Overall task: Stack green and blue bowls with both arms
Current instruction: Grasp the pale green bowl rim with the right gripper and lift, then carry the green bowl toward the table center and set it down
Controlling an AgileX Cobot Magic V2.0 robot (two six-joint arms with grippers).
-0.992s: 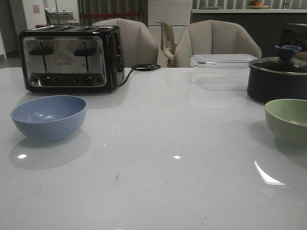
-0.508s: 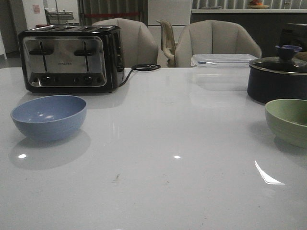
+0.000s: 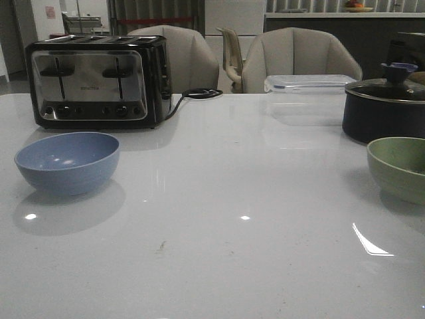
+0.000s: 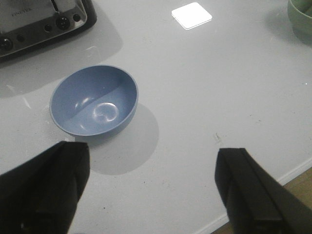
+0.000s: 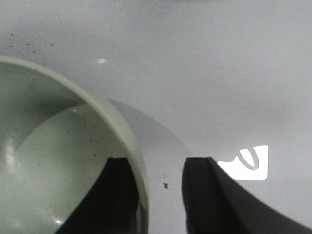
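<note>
The blue bowl [image 3: 68, 161] sits upright on the white table at the left, in front of the toaster. The green bowl [image 3: 398, 166] stands at the right edge, cut off by the frame. Neither arm shows in the front view. In the left wrist view my left gripper [image 4: 152, 156] is wide open above bare table, short of the blue bowl [image 4: 94, 100]; a corner of the green bowl [image 4: 301, 12] shows far off. My right gripper [image 5: 158, 168] is open and straddles the green bowl's [image 5: 48, 146] rim, with one finger inside and the other outside it.
A black and chrome toaster [image 3: 96, 81] stands at the back left with its cord trailing right. A dark lidded pot [image 3: 385, 109] is right behind the green bowl. A clear plastic container [image 3: 309, 83] sits at the back. The table's near edge [image 4: 292, 171] runs close to my left gripper.
</note>
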